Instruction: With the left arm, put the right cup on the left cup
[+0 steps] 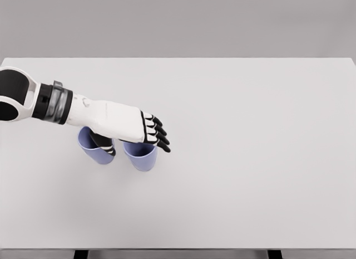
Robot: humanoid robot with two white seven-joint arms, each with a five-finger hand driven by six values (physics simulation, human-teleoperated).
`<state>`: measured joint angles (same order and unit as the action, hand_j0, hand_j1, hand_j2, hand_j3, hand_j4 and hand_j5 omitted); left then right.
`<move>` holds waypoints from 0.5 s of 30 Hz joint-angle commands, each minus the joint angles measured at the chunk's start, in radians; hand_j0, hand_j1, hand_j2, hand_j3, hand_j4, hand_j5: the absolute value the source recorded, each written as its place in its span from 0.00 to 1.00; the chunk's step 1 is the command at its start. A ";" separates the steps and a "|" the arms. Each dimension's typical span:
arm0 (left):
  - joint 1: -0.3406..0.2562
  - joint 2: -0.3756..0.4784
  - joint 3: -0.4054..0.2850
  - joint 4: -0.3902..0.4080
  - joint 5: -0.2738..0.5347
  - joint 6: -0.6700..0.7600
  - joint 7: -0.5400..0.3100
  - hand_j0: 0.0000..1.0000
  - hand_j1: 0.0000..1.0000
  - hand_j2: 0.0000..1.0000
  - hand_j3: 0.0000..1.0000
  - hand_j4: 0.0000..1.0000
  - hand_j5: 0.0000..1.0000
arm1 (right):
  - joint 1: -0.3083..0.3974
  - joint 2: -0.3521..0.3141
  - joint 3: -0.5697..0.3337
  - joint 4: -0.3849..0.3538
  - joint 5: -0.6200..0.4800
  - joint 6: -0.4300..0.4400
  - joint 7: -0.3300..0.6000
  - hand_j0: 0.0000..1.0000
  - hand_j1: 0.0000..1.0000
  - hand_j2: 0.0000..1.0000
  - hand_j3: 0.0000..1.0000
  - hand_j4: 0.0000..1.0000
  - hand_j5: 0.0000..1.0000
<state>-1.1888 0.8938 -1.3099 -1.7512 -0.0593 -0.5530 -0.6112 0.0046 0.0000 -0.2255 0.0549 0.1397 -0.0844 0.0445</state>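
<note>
Two light blue cups stand close together on the white table [250,131], left of its middle. The left cup [93,149] is partly covered by my forearm and thumb. The right cup [142,157] shows its body, the near part of its rim and some of its dark inside; the far part of its rim is hidden under my hand. My left hand [137,145] reaches in from the left and hovers over the right cup, fingers [158,135] stretched out past its far side, thumb [107,145] pointing down between the two cups. The hand is open, and I cannot tell whether it touches the cup.
The table's front edge runs along the bottom of the view, with two dark legs showing below it. A plain grey wall stands behind the table.
</note>
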 commanded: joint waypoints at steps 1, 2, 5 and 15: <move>0.000 -0.001 -0.002 0.001 -0.001 0.008 0.000 1.00 1.00 1.00 1.00 1.00 1.00 | 0.000 0.000 0.000 -0.001 0.000 0.000 0.000 1.00 1.00 1.00 1.00 1.00 1.00; 0.000 -0.003 -0.002 0.002 -0.004 0.010 0.000 1.00 1.00 1.00 1.00 1.00 1.00 | 0.000 0.000 0.000 -0.001 0.000 0.000 0.000 1.00 1.00 1.00 1.00 1.00 1.00; 0.002 -0.007 -0.002 0.007 -0.007 0.012 0.000 1.00 1.00 1.00 1.00 1.00 1.00 | 0.000 0.000 0.000 0.000 0.000 0.000 0.000 1.00 1.00 1.00 1.00 1.00 1.00; 0.009 -0.024 -0.002 0.029 -0.027 0.022 0.000 1.00 1.00 1.00 1.00 1.00 1.00 | 0.000 0.000 0.000 0.000 0.000 0.000 0.000 1.00 1.00 1.00 1.00 1.00 1.00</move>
<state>-1.1796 0.8734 -1.3126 -1.7278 -0.0889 -0.5337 -0.6112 0.0046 0.0000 -0.2255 0.0551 0.1397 -0.0843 0.0444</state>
